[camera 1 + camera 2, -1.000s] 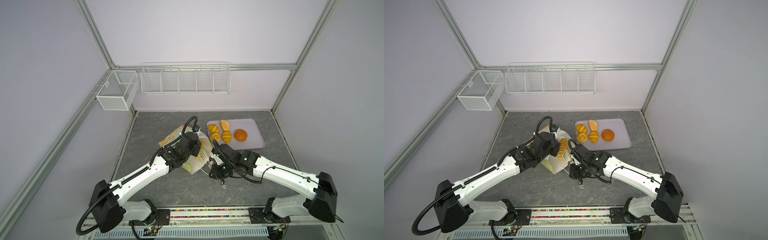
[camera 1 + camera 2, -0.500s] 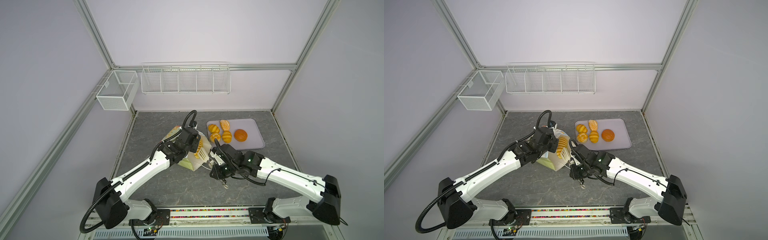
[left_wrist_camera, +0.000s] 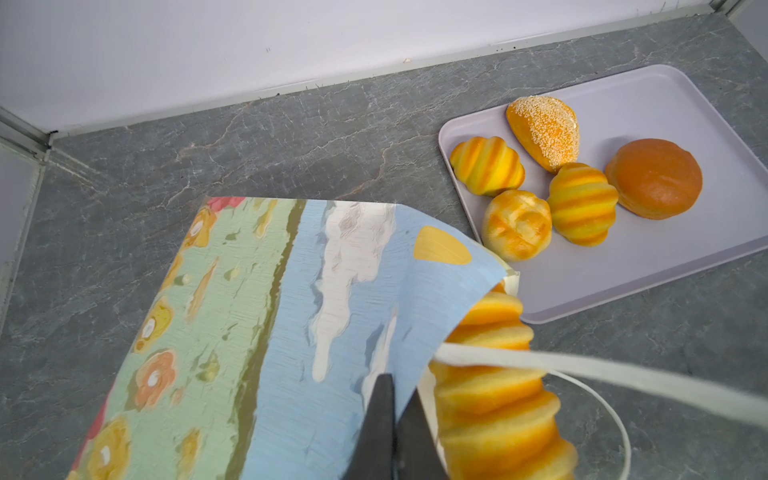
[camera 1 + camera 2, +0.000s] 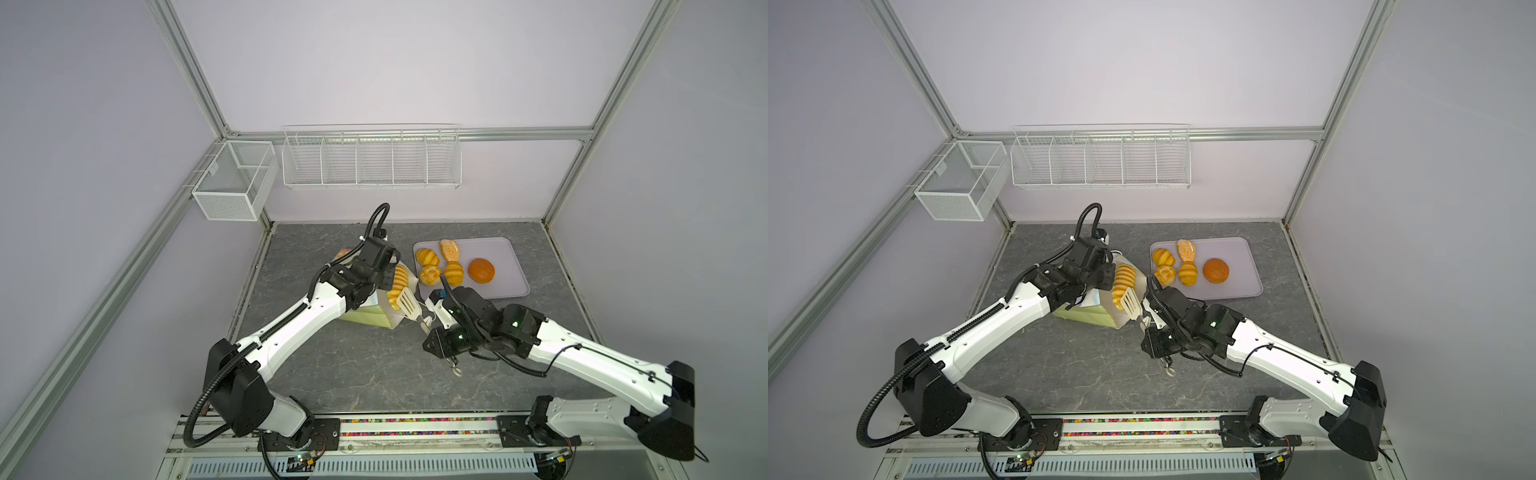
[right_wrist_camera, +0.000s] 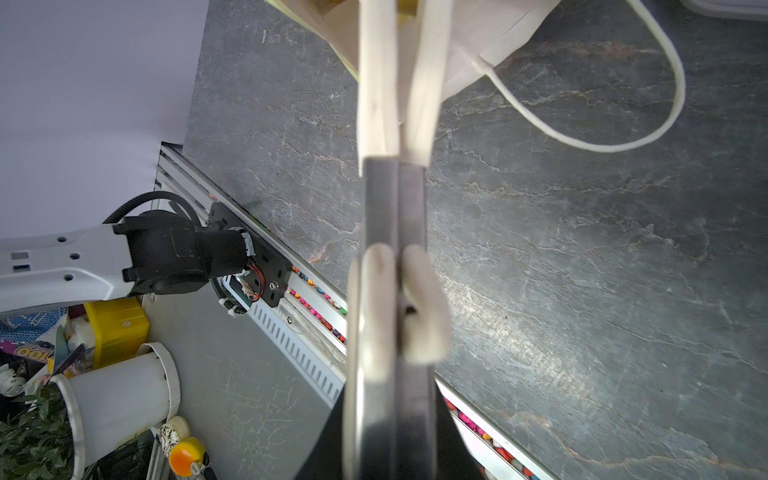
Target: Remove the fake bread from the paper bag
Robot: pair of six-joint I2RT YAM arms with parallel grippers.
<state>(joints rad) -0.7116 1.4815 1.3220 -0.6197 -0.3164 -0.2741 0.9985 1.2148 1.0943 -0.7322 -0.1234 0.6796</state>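
Observation:
The paper bag (image 4: 365, 318) (image 4: 1088, 320) lies tilted on its side, its printed face (image 3: 291, 316) turned up. My left gripper (image 4: 384, 279) (image 3: 397, 399) is shut on the upper edge of the bag's mouth. A long striped loaf of fake bread (image 4: 398, 282) (image 4: 1123, 280) (image 3: 490, 399) sticks out of the mouth. My right gripper (image 4: 433, 328) (image 5: 392, 432) is shut on cream-tipped metal tongs (image 4: 407, 305) (image 5: 395, 199). The tongs' arms are together, and their head lies over the loaf's lower end. Several more pieces of fake bread (image 4: 454, 273) (image 3: 582, 203) sit on the lilac tray (image 4: 505, 257).
The tray (image 4: 1241, 257) lies just right of the bag's mouth. A white cord handle (image 5: 623, 143) loops onto the table by the tongs. A wire rack (image 4: 372, 158) hangs on the back wall and a mesh basket (image 4: 235, 180) on the left wall.
My left gripper has drawn the bag's upper edge toward the back, tilting the bag, and more of the loaf shows. The right arm with the tongs has barely shifted.

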